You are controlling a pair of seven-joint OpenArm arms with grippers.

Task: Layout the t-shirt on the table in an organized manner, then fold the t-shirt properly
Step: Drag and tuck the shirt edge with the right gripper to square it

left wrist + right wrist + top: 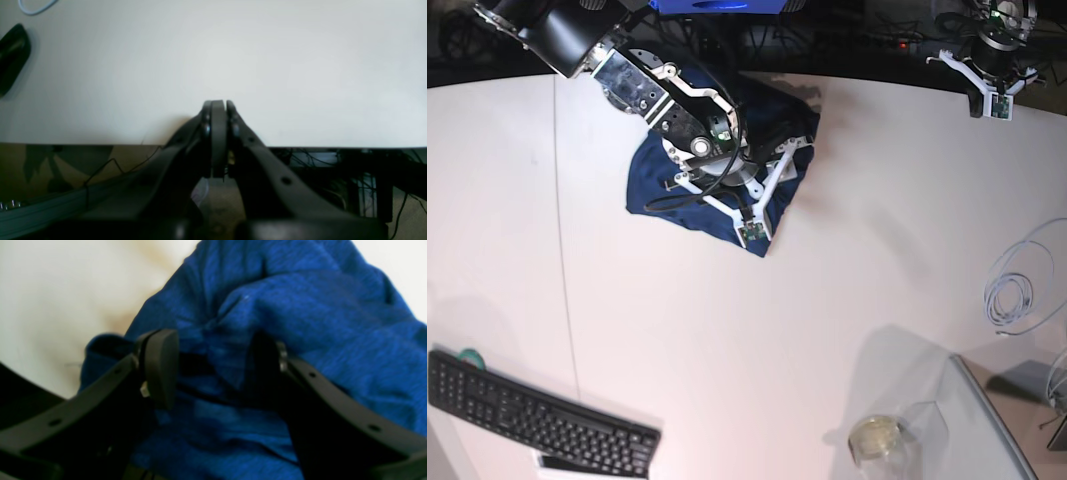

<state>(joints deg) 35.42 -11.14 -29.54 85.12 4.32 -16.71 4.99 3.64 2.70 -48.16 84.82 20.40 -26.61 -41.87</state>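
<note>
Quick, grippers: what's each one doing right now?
Left gripper: shut, holding nothing, over the bare table.
Right gripper: jaws open, astride a bunched fold of the t-shirt, not clamped on it.

A broad white worktop (pixel 757 330) with a curved far edge fills the room's middle, a thin straight seam (pixel 565 300) running down its left part. Even, soft light falls on it, with faint shadows. A black keyboard (pixel 532 415) lies at the near left corner. On the right lie a coiled white cable (pixel 1017 280), a grey see-through tray (pixel 987 420) and a small round jar (pixel 874 437). Beyond the far edge it is dark, with tangled wires (pixel 320 160) under the worktop and a tan floor (pixel 66 160).
</note>
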